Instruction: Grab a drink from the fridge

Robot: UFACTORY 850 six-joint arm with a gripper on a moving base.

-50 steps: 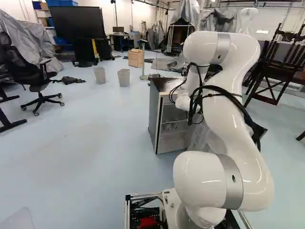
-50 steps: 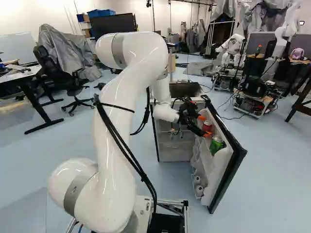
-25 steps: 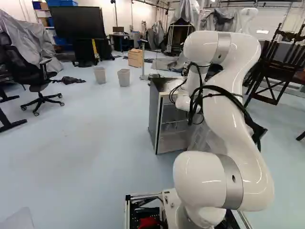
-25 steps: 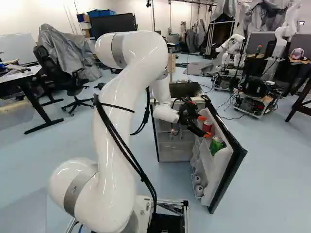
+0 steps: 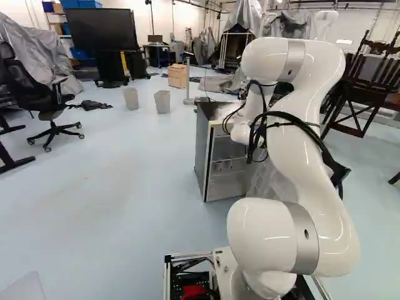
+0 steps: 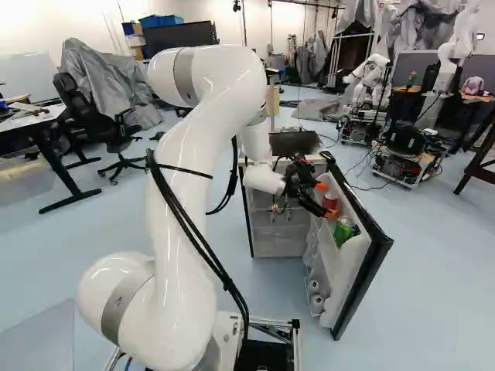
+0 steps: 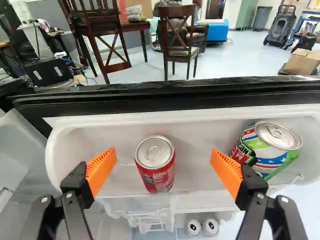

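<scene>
At the open fridge door in the right base view is my gripper (image 6: 319, 199), its orange pads near a red can (image 6: 330, 202). Seen from the wrist, the gripper (image 7: 162, 172) stands wide open, with the red can (image 7: 156, 165) upright on the door shelf (image 7: 117, 135), ahead of and between the fingers, touching neither. A larger green patterned can (image 7: 268, 148) leans on the same shelf, beyond the finger on that side. The fridge (image 5: 215, 159) has its door (image 6: 360, 255) swung open.
Two more cans (image 7: 201, 228) lie lower in the door. The door's dark edge (image 7: 165, 96) runs behind the shelf. Beyond it stand wooden chairs (image 7: 179, 40). Another robot (image 6: 371, 81) is farther back, and an office chair (image 6: 108, 127) stands at the left of the right base view.
The arm's upper links have shifted very slightly in both base views, and the gripper has edged slightly at the door shelf. The base, fridge and cans have not visibly moved.
</scene>
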